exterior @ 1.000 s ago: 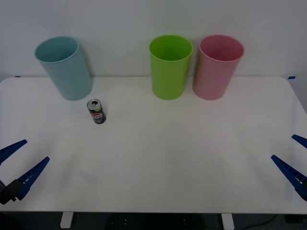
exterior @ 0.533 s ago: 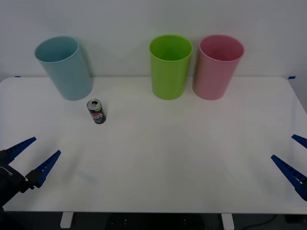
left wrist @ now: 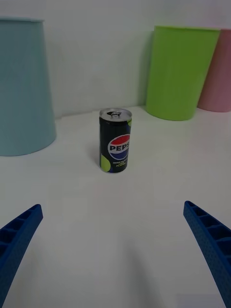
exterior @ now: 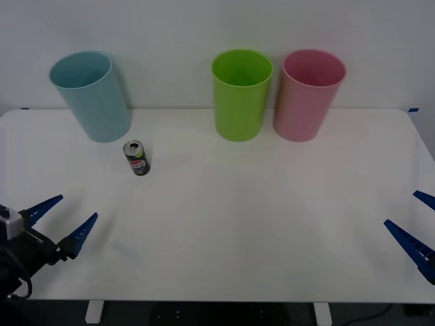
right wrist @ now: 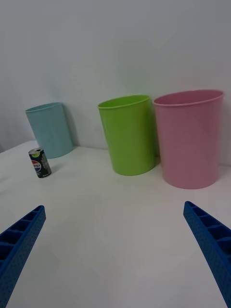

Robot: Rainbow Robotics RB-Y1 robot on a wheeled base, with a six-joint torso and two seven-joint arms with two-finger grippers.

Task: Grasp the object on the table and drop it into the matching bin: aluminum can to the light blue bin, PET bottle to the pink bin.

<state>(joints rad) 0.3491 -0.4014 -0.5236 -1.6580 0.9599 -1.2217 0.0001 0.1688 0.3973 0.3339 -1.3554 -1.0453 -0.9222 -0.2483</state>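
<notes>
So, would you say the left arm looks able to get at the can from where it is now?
Probably yes. The left gripper is open near the table's front-left edge, and the can stands upright ahead of it with bare tabletop between. The light blue bin stands just behind the can.

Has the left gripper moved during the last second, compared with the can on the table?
Yes. The left gripper, open, has moved forward and inward over the table, toward the aluminum can, which stands where it was.
</notes>
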